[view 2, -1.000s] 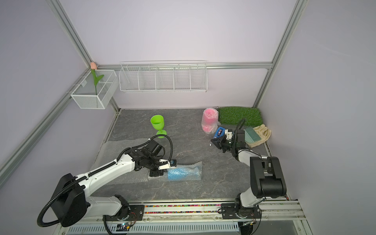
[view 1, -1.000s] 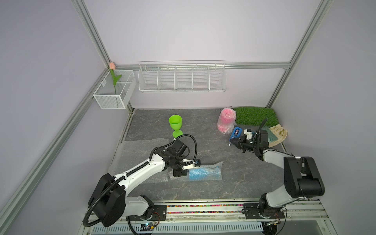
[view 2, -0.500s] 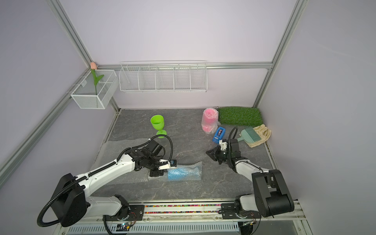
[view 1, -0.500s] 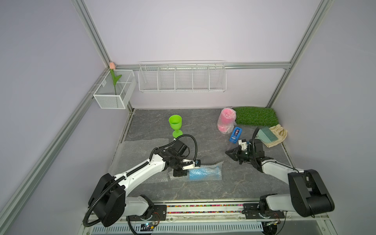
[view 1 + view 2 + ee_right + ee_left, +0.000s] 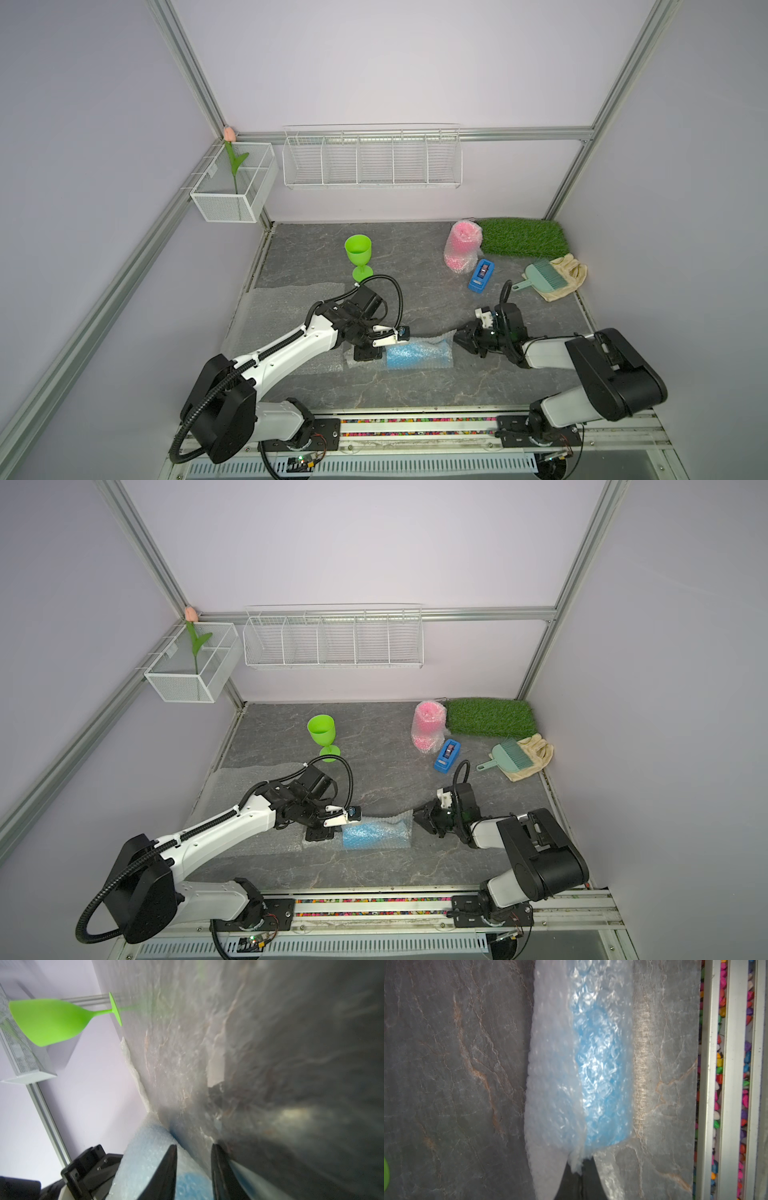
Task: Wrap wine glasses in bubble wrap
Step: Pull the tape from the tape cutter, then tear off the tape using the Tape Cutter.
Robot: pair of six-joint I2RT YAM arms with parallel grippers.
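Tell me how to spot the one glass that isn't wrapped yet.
Find the white wire shelf on the back wall and look down to the grey table below it. The lime green goblet stands upright there. Unlike the pink goblet and the blue goblet, it is bare of bubble wrap.

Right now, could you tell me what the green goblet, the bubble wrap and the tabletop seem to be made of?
The green goblet looks plastic: opaque, matte. The bubble wrap is thin clear film: glinting bubbles, blue showing through. The tabletop looks like grey stone, veined; possibly a print.
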